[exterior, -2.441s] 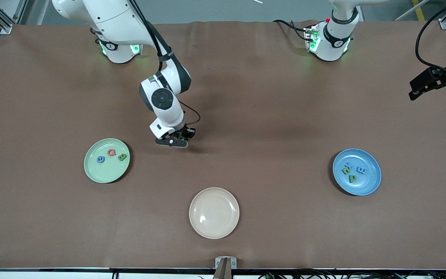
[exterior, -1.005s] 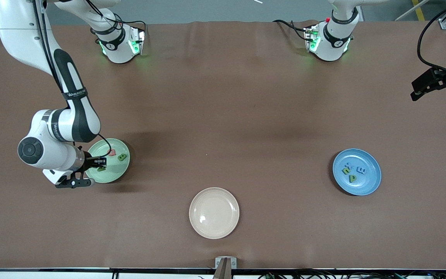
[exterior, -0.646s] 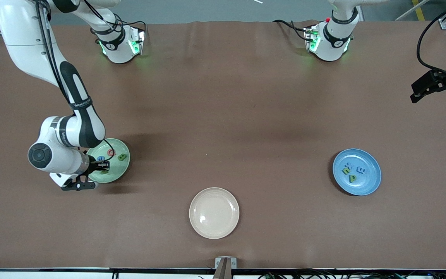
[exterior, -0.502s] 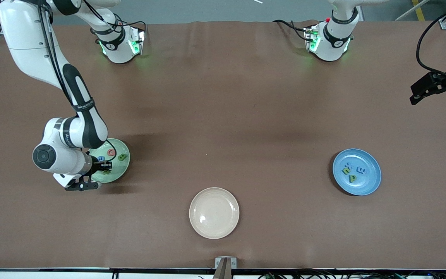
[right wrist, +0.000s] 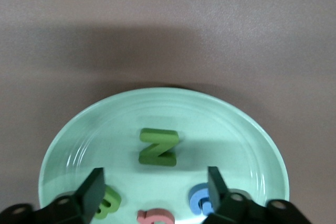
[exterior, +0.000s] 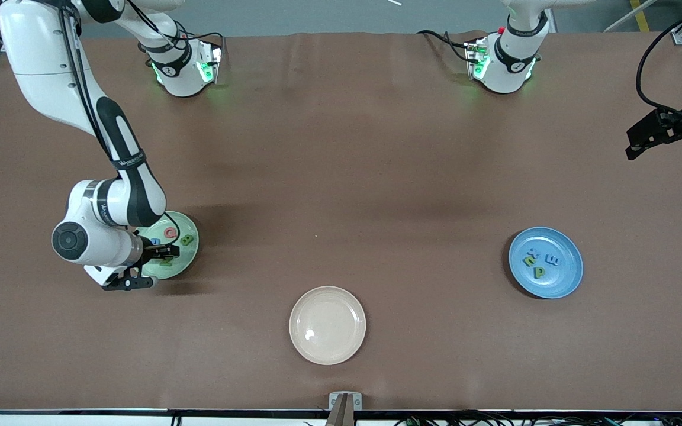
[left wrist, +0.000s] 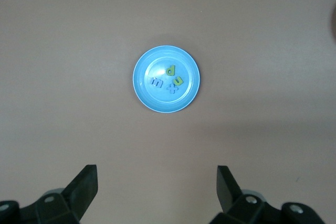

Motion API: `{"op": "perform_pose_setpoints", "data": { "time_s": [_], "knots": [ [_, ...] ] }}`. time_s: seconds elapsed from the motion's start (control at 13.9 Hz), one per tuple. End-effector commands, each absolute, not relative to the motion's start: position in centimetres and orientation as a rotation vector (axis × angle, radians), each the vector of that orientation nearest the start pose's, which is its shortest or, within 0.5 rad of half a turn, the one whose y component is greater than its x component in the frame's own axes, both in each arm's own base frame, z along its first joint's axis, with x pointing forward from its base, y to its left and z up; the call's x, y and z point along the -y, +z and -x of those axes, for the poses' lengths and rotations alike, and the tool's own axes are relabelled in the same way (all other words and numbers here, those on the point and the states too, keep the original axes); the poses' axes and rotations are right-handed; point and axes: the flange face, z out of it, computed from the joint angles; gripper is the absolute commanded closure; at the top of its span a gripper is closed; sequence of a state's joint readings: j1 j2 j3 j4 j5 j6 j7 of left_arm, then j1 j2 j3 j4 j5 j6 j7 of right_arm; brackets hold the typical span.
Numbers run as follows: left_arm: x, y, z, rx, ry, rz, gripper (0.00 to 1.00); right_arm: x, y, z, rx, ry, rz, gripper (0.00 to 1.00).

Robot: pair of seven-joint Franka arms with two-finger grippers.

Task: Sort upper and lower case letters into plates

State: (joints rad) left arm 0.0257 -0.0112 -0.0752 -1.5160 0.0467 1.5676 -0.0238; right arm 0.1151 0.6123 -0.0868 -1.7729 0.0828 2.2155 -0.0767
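The pale green plate holds a pinkish-red letter, a green B, a blue letter and a green Z. My right gripper is open and empty just over this plate. In the right wrist view the gripper hangs above the plate, with the Z lying flat past its fingertips. The blue plate holds two green and two blue letters. My left gripper waits, open, high at the left arm's end; its wrist view shows the gripper above the blue plate.
A cream-beige plate with nothing in it lies nearer the front camera, midway between the two coloured plates. The brown table cover spreads between them. The arm bases stand along the table's edge farthest from the camera.
My right gripper swung from the table's middle to the green plate. A green Z now lies in that plate, free of the gripper. The left arm barely moved.
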Motion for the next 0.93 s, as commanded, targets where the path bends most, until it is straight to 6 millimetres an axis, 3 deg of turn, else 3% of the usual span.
{"op": "perform_pose_setpoints", "data": {
  "time_s": [0.0,0.22,0.57,0.86],
  "knots": [
    [2.7,66.0,-54.8,-0.070,-0.106,3.117,0.00,-2.7,23.9,-64.4,0.067,0.246,3.103,0.00],
    [2.4,66.0,-54.8,-0.061,-0.106,3.118,0.00,-1.2,28.4,-65.3,0.065,0.207,3.112,0.00],
    [2.6,65.8,-54.9,-0.063,-0.101,3.117,0.00,2.9,37.7,-66.6,0.011,0.328,3.119,0.00],
    [2.5,65.5,-54.7,-0.079,-0.066,3.107,0.00,3.2,43.1,-67.0,0.001,0.315,3.135,0.00]
  ]
}}
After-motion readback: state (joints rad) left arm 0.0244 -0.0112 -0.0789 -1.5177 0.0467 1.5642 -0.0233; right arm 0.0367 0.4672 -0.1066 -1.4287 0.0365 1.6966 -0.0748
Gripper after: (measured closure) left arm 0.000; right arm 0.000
